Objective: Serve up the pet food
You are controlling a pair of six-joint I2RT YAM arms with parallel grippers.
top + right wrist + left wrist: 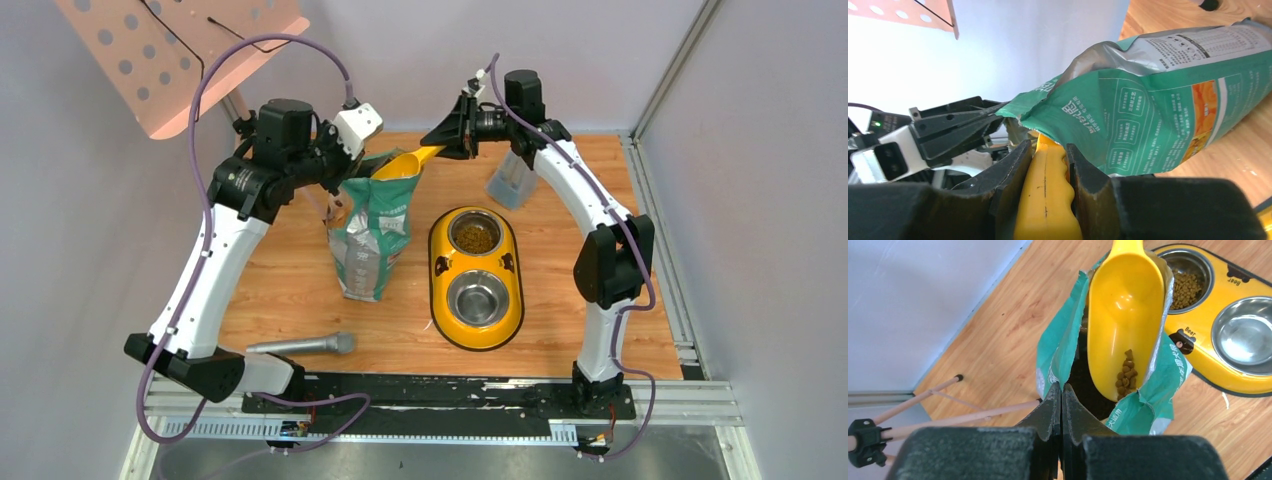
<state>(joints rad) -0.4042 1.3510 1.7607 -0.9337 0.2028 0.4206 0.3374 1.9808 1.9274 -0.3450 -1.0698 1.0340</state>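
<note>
The green-and-silver bag (372,235) stands open on the wooden table. My left gripper (1062,387) is shut on the bag's rim (1055,365) and holds the mouth open. My right gripper (1047,150) is shut on the handle of the yellow scoop (1045,200). The scoop's bowl (1123,305) is tilted down into the bag's mouth. A small heap of pet food (1126,374) lies at the scoop's tip. More pet food (475,237) fills the far bowl of the yellow feeder (440,300). The near bowl (478,298) holds nothing.
A grey metal cylinder (300,345) lies near the front edge on the left. A clear container (508,180) stands at the back right. A pink perforated board (180,50) on thin pink legs (948,415) stands at the back left. Walls close the sides.
</note>
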